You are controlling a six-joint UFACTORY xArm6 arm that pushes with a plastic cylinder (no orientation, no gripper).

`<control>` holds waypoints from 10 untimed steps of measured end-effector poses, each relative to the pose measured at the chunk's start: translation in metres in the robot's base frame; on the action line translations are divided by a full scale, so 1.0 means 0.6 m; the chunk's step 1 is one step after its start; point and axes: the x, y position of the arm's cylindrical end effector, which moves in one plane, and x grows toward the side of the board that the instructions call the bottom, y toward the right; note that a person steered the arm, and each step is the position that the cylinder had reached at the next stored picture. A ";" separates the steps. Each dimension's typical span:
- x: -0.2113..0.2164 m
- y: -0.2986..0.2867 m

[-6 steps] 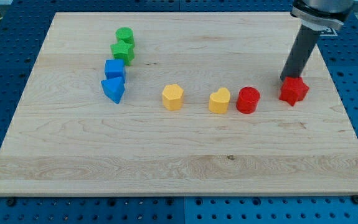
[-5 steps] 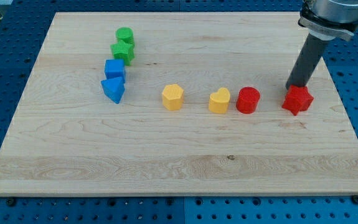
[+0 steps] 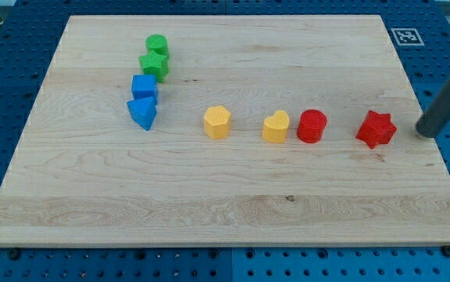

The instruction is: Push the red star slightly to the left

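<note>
The red star [image 3: 376, 129] lies on the wooden board [image 3: 225, 180] at the view's right. My tip [image 3: 424, 132] is just to the right of the star, a short gap away, not touching it. A red cylinder [image 3: 312, 125] stands to the star's left, apart from it.
A yellow heart [image 3: 275, 127] and a yellow hexagon block [image 3: 217, 122] sit in the row left of the red cylinder. At the view's upper left stand a green cylinder [image 3: 157, 45], a green star [image 3: 154, 65], a blue cube [image 3: 144, 86] and a blue triangle [image 3: 142, 113].
My tip has moved from just above the red star to its right side. The star has shifted a little to the right and down.
</note>
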 end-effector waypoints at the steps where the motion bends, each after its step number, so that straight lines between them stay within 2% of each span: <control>1: 0.000 -0.017; 5: 0.026 -0.029; 8: 0.013 -0.097; 9: 0.013 -0.073; 10: -0.035 0.008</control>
